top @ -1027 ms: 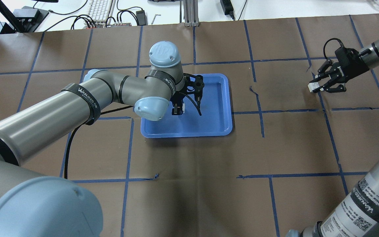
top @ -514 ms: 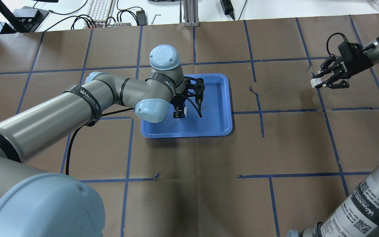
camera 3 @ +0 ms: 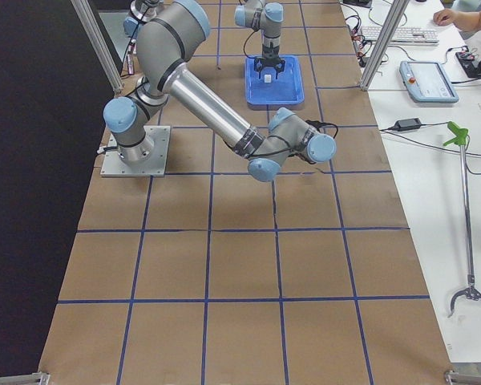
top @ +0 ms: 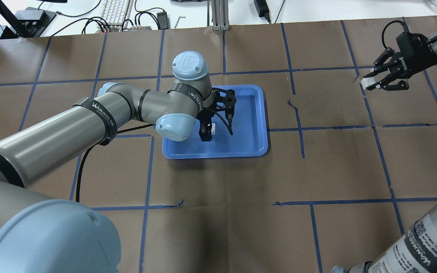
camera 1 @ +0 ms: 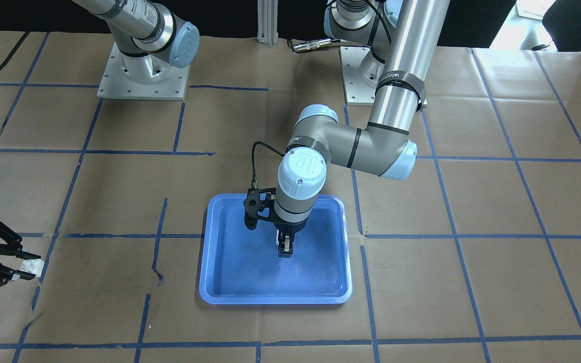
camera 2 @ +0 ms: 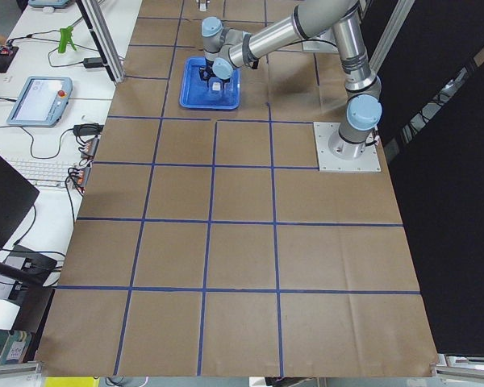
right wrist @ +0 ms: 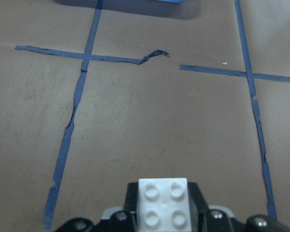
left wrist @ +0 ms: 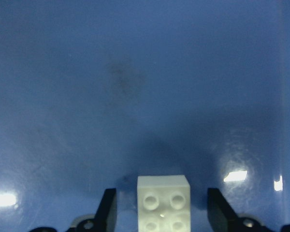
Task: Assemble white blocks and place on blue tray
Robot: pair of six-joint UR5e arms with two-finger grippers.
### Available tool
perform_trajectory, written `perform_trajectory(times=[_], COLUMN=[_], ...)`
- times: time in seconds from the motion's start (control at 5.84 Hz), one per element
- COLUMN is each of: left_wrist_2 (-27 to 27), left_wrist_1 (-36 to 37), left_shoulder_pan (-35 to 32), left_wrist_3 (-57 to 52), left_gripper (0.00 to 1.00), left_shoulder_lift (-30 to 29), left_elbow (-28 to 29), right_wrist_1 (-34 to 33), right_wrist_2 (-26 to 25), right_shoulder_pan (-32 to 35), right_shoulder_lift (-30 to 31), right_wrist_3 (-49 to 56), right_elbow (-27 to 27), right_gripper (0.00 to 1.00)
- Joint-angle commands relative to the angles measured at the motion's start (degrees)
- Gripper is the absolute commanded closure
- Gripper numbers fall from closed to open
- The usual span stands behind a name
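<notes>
The blue tray (top: pixel 249 140) lies in the middle of the table. My left gripper (top: pixel 206 133) hangs low over its floor. In the left wrist view its fingers (left wrist: pixel 109 209) stand apart on both sides of a white block (left wrist: pixel 163 200), with gaps, so it is open. That block (top: pixel 213 128) seems to rest on the tray. My right gripper (top: pixel 372 80) is far to the right, above the brown paper, shut on the second white block (top: pixel 366 81). The right wrist view shows this block (right wrist: pixel 163 200) studs up between the pads.
Blue tape lines grid the brown paper, with a torn strip (top: pixel 292 104) right of the tray. A keyboard and cables (top: pixel 116 11) and a metal post (top: pixel 218 15) sit beyond the far edge. The arm bases (camera 1: pixel 141 75) stand on the robot's side.
My right gripper has lifted its white block higher above the table. My left gripper has shifted slightly over the tray, and its block now sits a little lower.
</notes>
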State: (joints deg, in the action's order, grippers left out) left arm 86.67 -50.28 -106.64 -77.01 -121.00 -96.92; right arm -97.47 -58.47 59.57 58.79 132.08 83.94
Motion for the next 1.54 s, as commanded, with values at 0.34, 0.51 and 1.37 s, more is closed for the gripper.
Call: perform_trajectory(times=[0.34,0.51,1.37], left_wrist_2=[0.0,0.2,4.2], left_wrist_1=[-23.4,-29.7,-37.1], left_shoulder_pan=[9.1,10.8,16.3], left_wrist_3=[-0.1,-0.2,21.1], left_gripper=[0.01,0.01,0.01], left_shoulder_lift=[17.6,21.4,32.2], left_elbow=[1.6,1.9,2.0], right_wrist_1=[0.5,0.1,-36.3], right_wrist_2=[5.6,7.7,8.6], right_shoulder_pan=[8.4,11.7,29.9], right_shoulder_lift=[8.1,9.1,8.2], right_wrist_3=[-8.4,-10.6,-45.6], right_elbow=[9.3,11.0,22.3], right_gripper=[0.73,0.73,0.73])
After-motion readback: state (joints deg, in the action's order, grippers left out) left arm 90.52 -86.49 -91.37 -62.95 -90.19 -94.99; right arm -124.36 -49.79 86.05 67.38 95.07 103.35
